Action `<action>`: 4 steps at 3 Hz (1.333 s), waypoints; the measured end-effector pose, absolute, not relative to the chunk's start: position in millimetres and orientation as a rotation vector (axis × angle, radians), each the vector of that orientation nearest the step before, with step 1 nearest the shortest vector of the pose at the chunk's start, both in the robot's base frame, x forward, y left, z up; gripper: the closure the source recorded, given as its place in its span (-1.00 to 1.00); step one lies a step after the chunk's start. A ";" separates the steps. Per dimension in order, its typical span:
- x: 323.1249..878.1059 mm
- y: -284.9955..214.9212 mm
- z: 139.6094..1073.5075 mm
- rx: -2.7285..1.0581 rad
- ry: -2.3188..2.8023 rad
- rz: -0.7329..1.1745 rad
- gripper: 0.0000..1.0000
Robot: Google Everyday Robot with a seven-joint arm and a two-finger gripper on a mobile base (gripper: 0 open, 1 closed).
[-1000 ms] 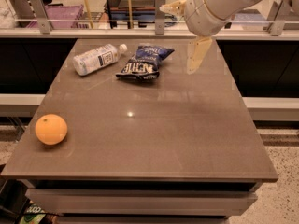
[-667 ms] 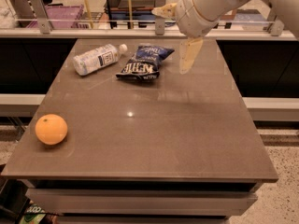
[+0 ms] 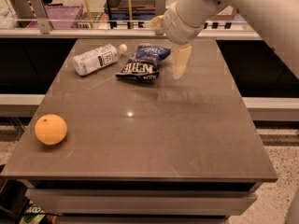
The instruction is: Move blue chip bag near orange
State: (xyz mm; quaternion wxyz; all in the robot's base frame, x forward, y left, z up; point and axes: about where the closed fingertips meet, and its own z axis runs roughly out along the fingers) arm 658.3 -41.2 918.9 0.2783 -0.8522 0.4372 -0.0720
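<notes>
The table (image 3: 187,139) carries three items, none displaced since the earlier frames. The arm (image 3: 243,3) has shifted left. Its gripper (image 3: 162,49) now hangs just right of the blue chip bag (image 3: 142,64), with pale fingers (image 3: 181,59) spread wide and holding nothing. The bottle (image 3: 96,59) lies on its side just left of the bag, and its contents cannot be made out. The orange (image 3: 51,129) sits at the near left corner, well apart.
</notes>
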 end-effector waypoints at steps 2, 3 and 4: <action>671.2 -29.9 892.7 -2.367 1.083 -0.186 -1.00; 680.9 -23.2 883.9 -2.392 0.982 -0.191 -1.00; 689.8 -15.8 878.5 -2.411 0.877 -0.190 -1.00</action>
